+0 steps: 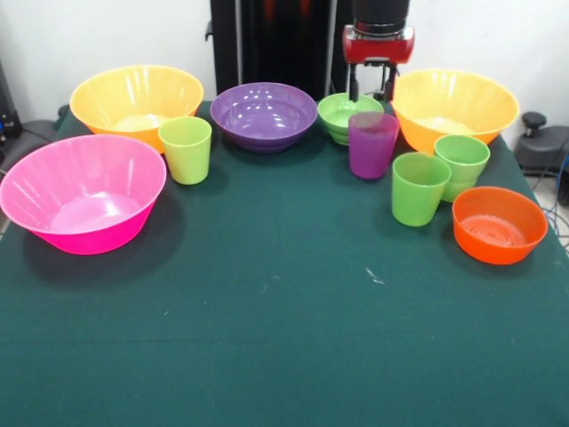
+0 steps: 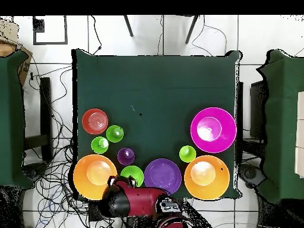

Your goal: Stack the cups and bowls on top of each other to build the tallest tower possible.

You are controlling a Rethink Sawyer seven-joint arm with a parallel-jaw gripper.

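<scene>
Every cup and bowl stands apart on the green cloth. A big pink bowl (image 1: 83, 191) (image 2: 213, 129) is at the left. Behind it are an orange-yellow bowl (image 1: 136, 100) (image 2: 206, 177) and a yellow-green cup (image 1: 186, 149) (image 2: 187, 154). The purple bowl (image 1: 264, 114) (image 2: 162, 176) is mid-back, with a small green bowl (image 1: 347, 114) (image 2: 132, 174) and a purple cup (image 1: 372, 144) (image 2: 126, 156) beside it. At the right are a second orange-yellow bowl (image 1: 454, 107) (image 2: 95, 176), two green cups (image 1: 419, 188) (image 1: 461, 165) (image 2: 100, 144) (image 2: 114, 133) and a small orange bowl (image 1: 499, 224) (image 2: 95, 121). My gripper (image 1: 371, 92) hangs open and empty just above the edge of the small green bowl.
The red and black arm (image 2: 133, 202) reaches in high over the table's edge behind the bowls. Cables lie on the floor around the table. Other green-covered tables (image 2: 285, 119) stand at both sides.
</scene>
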